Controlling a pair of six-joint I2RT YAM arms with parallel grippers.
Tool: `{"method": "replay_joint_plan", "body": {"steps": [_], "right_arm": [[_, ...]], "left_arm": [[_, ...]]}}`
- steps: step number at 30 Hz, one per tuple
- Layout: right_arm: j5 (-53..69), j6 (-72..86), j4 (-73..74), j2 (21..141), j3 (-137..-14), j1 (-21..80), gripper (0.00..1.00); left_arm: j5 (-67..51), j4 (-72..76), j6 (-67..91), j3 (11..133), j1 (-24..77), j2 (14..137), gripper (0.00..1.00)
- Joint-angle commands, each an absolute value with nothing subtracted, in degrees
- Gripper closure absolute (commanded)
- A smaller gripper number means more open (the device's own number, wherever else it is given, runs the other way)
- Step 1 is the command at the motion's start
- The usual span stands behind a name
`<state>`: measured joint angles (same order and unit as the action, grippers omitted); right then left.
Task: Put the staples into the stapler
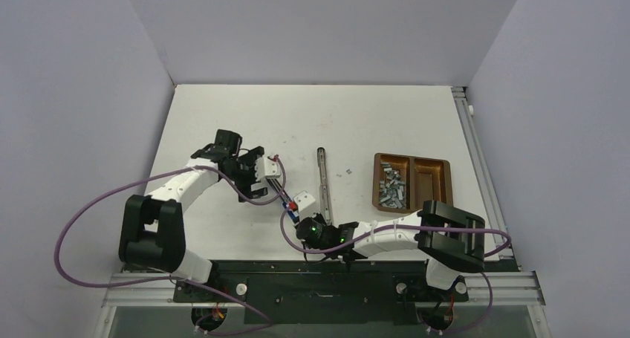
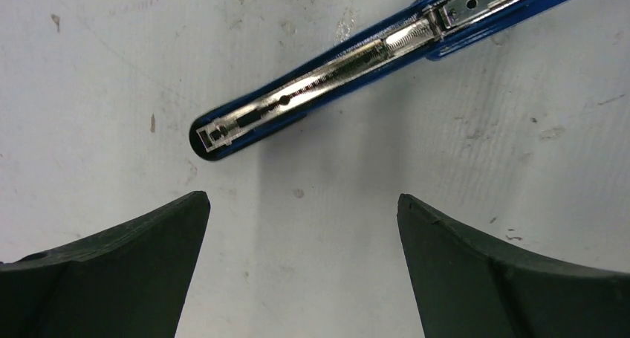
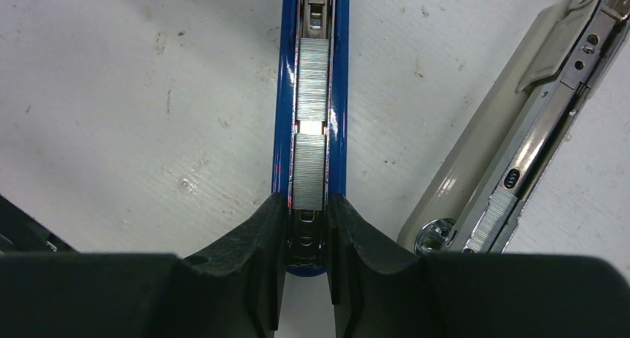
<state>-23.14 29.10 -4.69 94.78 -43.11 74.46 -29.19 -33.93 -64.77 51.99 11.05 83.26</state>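
A blue stapler [image 1: 286, 200] lies open on the table. Its magazine [image 3: 310, 63] holds two silver staple strips [image 3: 310, 130], one behind the other. My right gripper [image 3: 306, 204] is shut on the sides of the magazine's near end; in the top view the right gripper [image 1: 301, 221] sits at the stapler's near end. The stapler's opened upper half [image 2: 327, 78], with its spring, lies ahead of my left gripper [image 2: 303, 204], which is open and empty just above the table. More staples [image 1: 391, 188] lie piled in a brown tray [image 1: 438, 176].
A beige stapler [image 3: 512, 130] lies open right of the blue one, with staples in its channel [image 3: 494, 219]; its long arm [image 1: 322, 174] points to the back. One stray staple piece [image 1: 348, 172] lies on the table. The tray's right compartment holds nothing.
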Motion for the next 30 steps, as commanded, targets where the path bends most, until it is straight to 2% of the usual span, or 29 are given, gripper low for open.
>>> {"method": "replay_joint_plan", "body": {"steps": [1,7,13,18,27,30], "right_arm": [[-21.29,28.0,-7.92,94.08,-43.44,74.68,0.91],[-19.96,27.99,-9.04,93.77,-42.85,73.8,0.91],[-18.14,27.76,-9.58,94.11,-42.37,72.35,0.91],[-18.0,28.14,-9.24,93.68,-42.34,71.87,0.91],[-18.46,28.59,-8.7,92.72,-42.21,71.71,0.91],[-18.61,28.92,-9.06,92.56,-41.86,71.72,0.91]], "left_arm": [[-30.34,-31.78,-76.27,58.4,13.67,88.63,0.04],[-26.45,-32.6,-85.01,60.4,15.67,94.88,0.03],[-26.26,-29.28,-86.06,59.73,15.03,97.19,0.0],[-27.32,-32.01,-88.2,61.31,14.57,99.22,0.19],[-27.08,-31.47,-92.73,62.17,14.51,100.96,0.34],[-26.63,-32.5,-93.53,62.93,14.53,101.13,0.43]]}}
